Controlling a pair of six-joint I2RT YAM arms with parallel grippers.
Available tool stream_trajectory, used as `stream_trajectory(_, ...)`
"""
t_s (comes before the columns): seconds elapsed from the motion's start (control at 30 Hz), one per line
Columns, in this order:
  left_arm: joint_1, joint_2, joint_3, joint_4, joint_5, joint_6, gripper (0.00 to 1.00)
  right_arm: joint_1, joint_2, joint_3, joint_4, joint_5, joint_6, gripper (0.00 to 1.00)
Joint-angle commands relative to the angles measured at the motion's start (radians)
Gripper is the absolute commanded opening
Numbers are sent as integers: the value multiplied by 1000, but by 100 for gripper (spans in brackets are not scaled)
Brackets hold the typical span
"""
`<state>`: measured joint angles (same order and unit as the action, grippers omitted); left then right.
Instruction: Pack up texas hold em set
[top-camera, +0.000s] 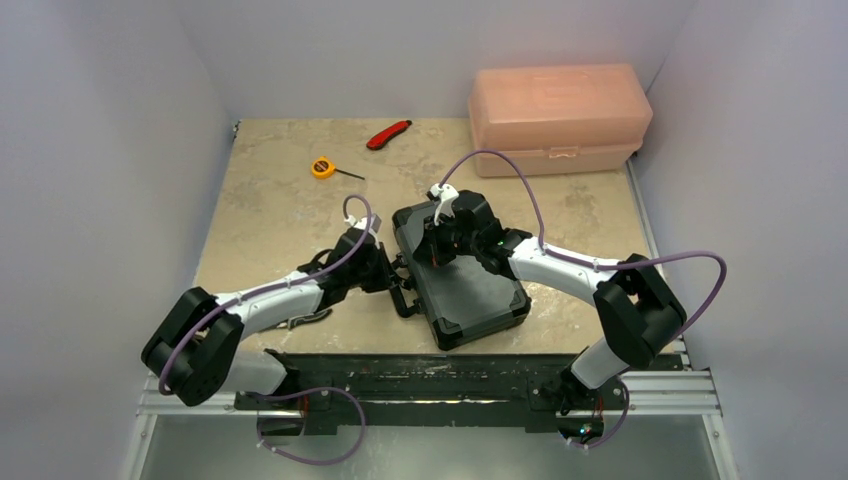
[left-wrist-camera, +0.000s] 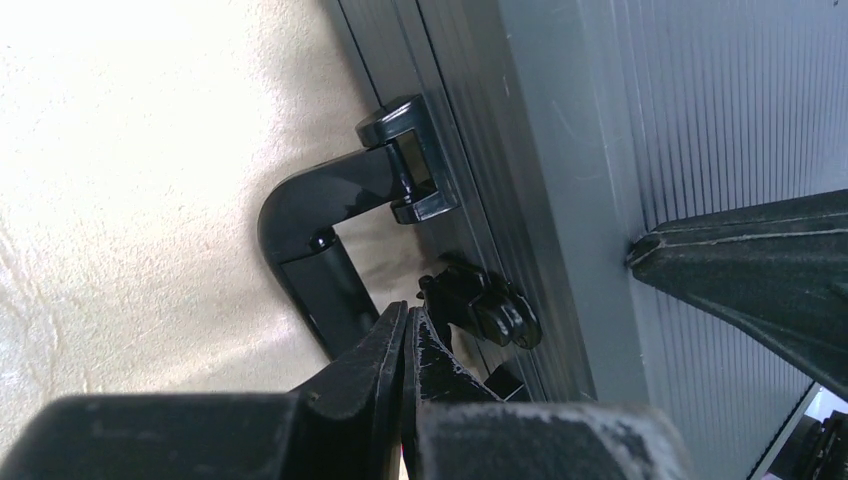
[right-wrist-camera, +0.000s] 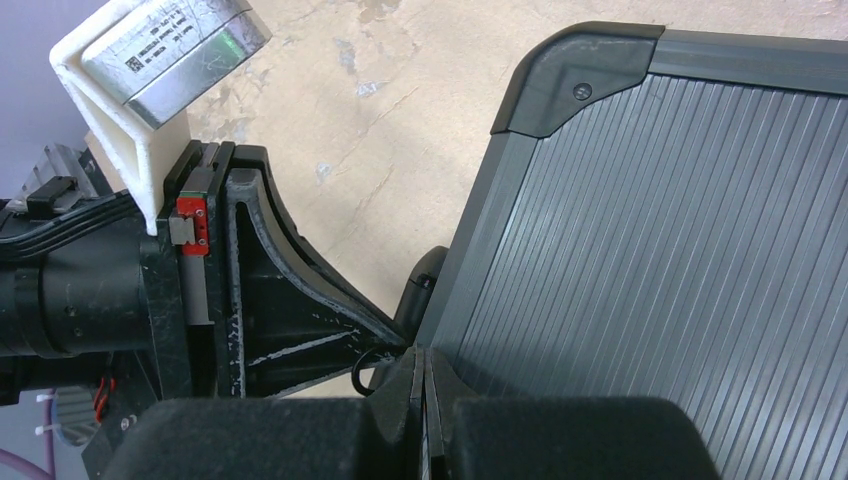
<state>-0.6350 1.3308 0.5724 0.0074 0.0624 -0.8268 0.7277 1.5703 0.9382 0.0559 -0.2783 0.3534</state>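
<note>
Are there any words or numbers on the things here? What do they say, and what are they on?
No text here can be quoted; none of it reads clearly.
Silver metal block in a white plastic bracket: a label with lines of tiny print, too small and blurred to read.
Black ribbed hard case: no words or numbers show.
Translucent pink plastic box: no text shows.
Small yellow tape measure: too small to tell.

There was one black case (top-camera: 480, 295), one pink box (top-camera: 558, 115) (far right), one red tool (top-camera: 389, 134) and one yellow tool (top-camera: 323, 168).
</note>
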Motion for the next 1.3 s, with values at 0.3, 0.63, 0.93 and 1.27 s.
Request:
stream_trajectory(0.3, -13, 47, 70, 56, 23, -6, 0, 10, 71, -69, -222, 57, -50, 0)
stream_trajectory(0.63, -57, 51, 110, 28, -10, -2, 0, 10, 73, -70, -222, 56, -51, 0)
stream_trajectory(0.93, -85, 36, 131, -6, -50, 7, 0, 10, 73, -70, -222, 55, -51, 0)
stream_trajectory(1.27, -97, 54, 145, -78, -97, 10, 0, 9, 76, -70, -221, 52, -51, 0)
